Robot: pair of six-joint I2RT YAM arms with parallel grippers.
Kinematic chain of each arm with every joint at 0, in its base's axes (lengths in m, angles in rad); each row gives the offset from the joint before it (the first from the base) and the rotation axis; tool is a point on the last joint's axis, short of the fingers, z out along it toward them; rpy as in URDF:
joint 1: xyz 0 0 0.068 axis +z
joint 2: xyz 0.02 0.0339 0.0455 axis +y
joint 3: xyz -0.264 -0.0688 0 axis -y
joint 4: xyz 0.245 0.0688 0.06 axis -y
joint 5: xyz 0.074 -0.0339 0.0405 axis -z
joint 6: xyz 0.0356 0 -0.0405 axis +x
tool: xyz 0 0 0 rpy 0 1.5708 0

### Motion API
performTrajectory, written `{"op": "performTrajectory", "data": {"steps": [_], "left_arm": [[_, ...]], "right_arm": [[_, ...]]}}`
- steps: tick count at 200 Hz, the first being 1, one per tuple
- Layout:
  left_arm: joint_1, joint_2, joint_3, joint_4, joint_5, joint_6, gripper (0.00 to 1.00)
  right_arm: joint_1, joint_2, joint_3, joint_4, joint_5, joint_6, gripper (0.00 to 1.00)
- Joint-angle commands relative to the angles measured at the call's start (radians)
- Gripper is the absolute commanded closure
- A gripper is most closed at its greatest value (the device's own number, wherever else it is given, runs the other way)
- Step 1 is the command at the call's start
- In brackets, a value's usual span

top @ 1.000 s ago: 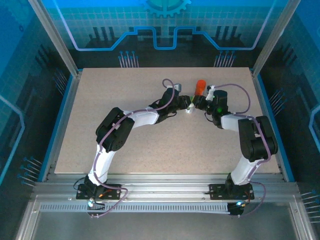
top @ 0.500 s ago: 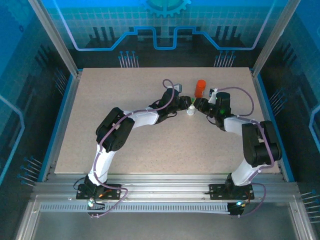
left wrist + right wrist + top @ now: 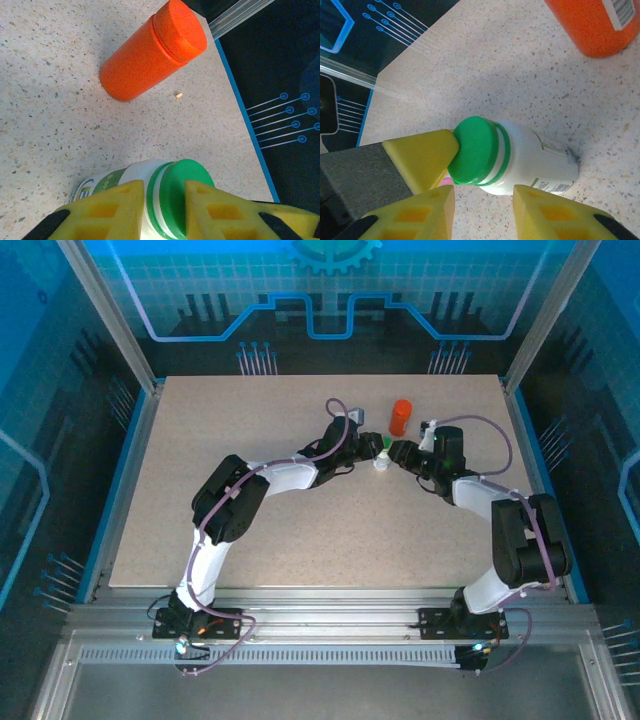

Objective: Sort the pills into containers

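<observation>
Left fingers (image 3: 112, 210), yellow-padded, are part open at the top of the white bottle's green cap (image 3: 182, 192). Right fingers (image 3: 547, 215) stand parted, short of the same bottle and clear of its body, gripping nothing. From the right wrist, one of the left pads presses against the rim of the cap.

Seen from above, the left arm (image 3: 260, 480) rises from its base at the near left edge, bends at the elbow and stretches its forearm away and to the right, toward the far middle of the counter (image 3: 250, 420). The right arm (image 3: 520, 540) folds at the right side and reaches its forearm left. The two wrists meet nose to nose over the white bottle.

The bottle's base is down at the speckled counter; whether it stands quite upright cannot be told. Just beyond it, near but apart, the orange bottle (image 3: 145, 60) stands capped and upright. One small pale pill (image 3: 178, 94) lies loose on the counter beside the orange bottle, close to the counter's blue-trimmed edge.
</observation>
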Motion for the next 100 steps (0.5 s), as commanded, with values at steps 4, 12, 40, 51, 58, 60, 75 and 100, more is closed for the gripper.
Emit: {"op": "performTrajectory", "data": {"steps": [4,12,40,51,58,60,75,100], "left_arm": [[-0.009,0.064,-0.026,-0.189,0.020,-0.005,0.73],[-0.009,0.064,-0.023,-0.191,0.020,-0.006,0.73],[-0.008,0.071,-0.017,-0.196,0.019,-0.006,0.73],[-0.009,0.072,-0.015,-0.197,0.020,-0.003,0.72],[-0.008,0.073,-0.015,-0.197,0.020,-0.003,0.73],[-0.008,0.072,-0.015,-0.197,0.020,-0.003,0.73],[-0.009,0.074,-0.015,-0.199,0.022,-0.001,0.72],[-0.009,0.072,-0.017,-0.201,0.023,0.003,0.72]], "right_arm": [[-0.011,0.005,0.041,0.000,-0.016,-0.019,0.62],[-0.011,0.018,0.054,-0.003,-0.015,-0.021,0.61],[-0.014,0.060,0.071,0.001,0.006,-0.042,0.61],[-0.014,0.078,0.071,0.019,0.008,-0.054,0.61],[-0.016,0.091,0.076,0.020,0.008,-0.062,0.61],[-0.016,0.095,0.077,0.020,0.006,-0.062,0.61],[-0.022,0.123,0.078,0.042,-0.005,-0.068,0.62],[-0.029,0.148,0.061,0.076,-0.009,-0.066,0.63]]}}
